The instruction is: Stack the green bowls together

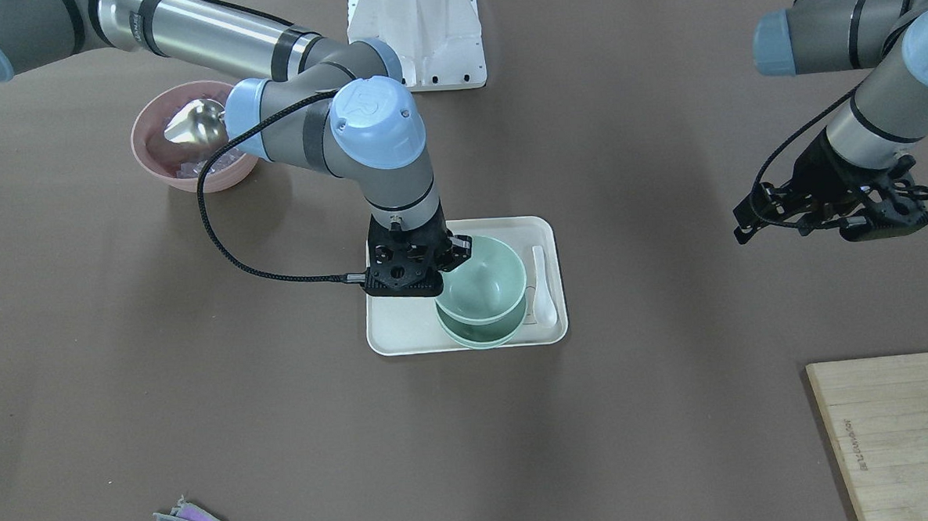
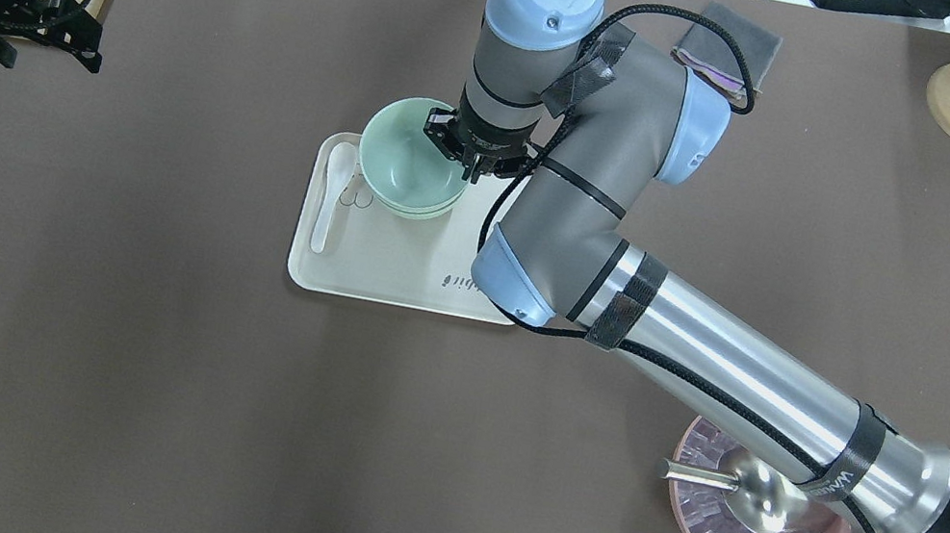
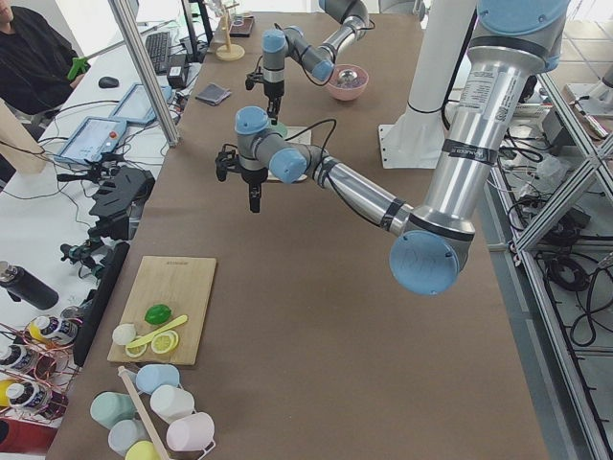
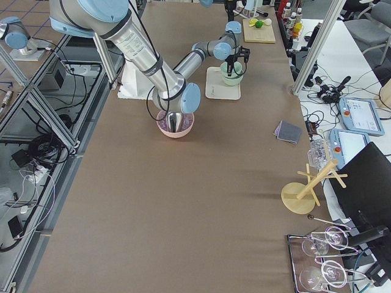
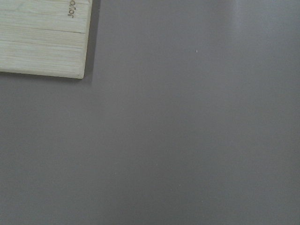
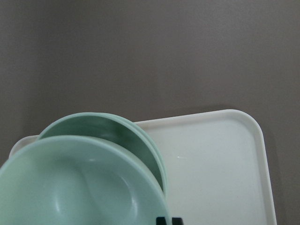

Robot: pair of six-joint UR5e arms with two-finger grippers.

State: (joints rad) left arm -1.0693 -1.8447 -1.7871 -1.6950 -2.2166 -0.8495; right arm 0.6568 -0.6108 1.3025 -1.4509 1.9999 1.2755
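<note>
Jaws of right arm (image 2: pixel 582 188) point down, pinching top green bowl (image 1: pixel 487 279).

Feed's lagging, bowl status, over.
Right gripper shut on top green bowl, above stack in tray. Left gripper open, idle. White spoon beside, clear.

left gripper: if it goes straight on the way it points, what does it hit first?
Most likely the bare table. The left gripper points down, and its wrist view shows only tabletop ahead; the cutting board corner sits off to the side. Height above the table is unclear.
</note>
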